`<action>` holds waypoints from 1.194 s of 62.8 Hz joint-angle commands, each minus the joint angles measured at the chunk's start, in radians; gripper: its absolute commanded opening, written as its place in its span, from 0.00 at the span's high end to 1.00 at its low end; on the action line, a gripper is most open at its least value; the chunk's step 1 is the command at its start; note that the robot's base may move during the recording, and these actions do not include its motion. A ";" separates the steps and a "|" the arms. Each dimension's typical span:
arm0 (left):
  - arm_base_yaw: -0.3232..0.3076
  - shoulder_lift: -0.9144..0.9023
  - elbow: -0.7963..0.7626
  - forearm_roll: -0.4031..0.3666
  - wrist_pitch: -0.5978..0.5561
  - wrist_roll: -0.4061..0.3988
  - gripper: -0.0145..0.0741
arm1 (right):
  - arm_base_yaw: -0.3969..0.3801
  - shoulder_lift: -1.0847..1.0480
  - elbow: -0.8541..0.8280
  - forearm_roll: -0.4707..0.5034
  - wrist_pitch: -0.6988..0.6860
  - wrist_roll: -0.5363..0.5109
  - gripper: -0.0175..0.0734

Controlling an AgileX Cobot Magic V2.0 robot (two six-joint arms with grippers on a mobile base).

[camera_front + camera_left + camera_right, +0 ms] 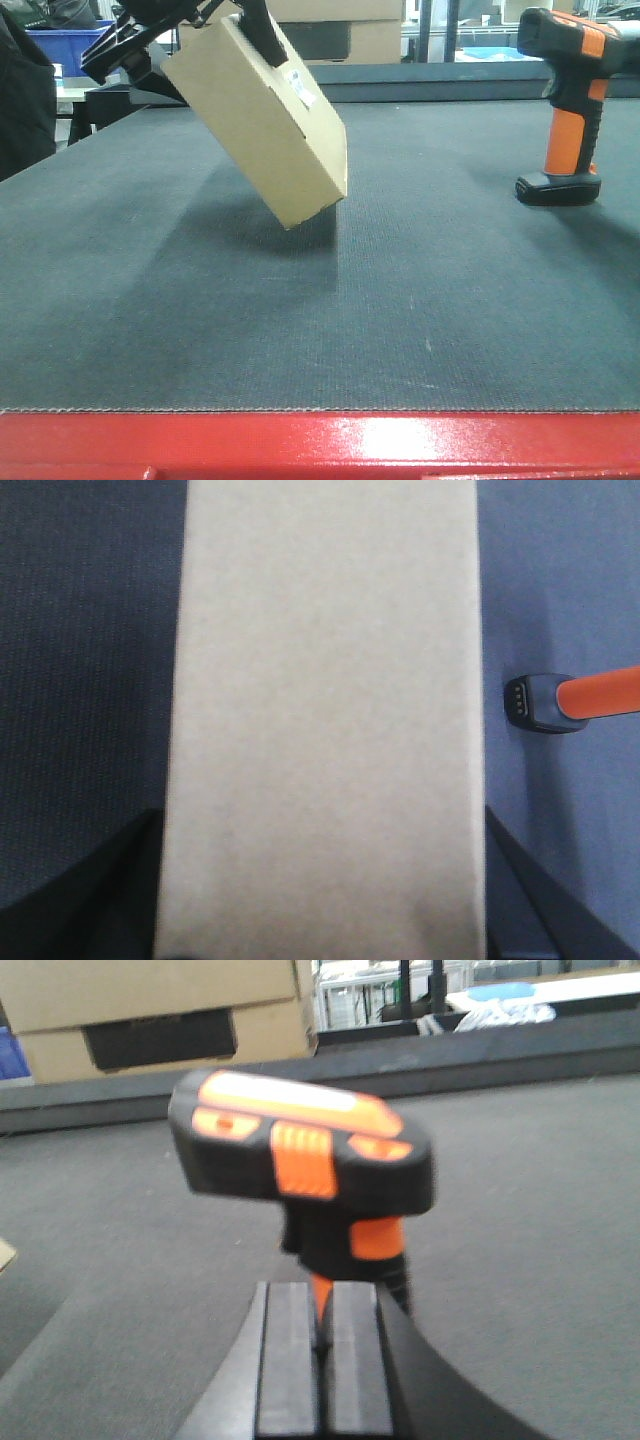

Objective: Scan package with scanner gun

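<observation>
Right end effector [322,1305], closed, faces scanner gun [300,1160]; left end effector [212,52] clamps tilted package [270,135].

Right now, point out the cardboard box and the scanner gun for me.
cardboard box [252,130], front view, on its broad tan side.
scanner gun [570,140], front view, on its orange handle.

Matt brown cardboard package [258,120], woven dark cloth table [300,320], glossy red edge [320,445], plastic scanner gun [572,130]
</observation>
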 commanded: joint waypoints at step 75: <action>-0.006 -0.010 -0.002 -0.010 -0.008 0.004 0.96 | 0.073 0.310 -0.303 0.184 -0.009 0.002 0.25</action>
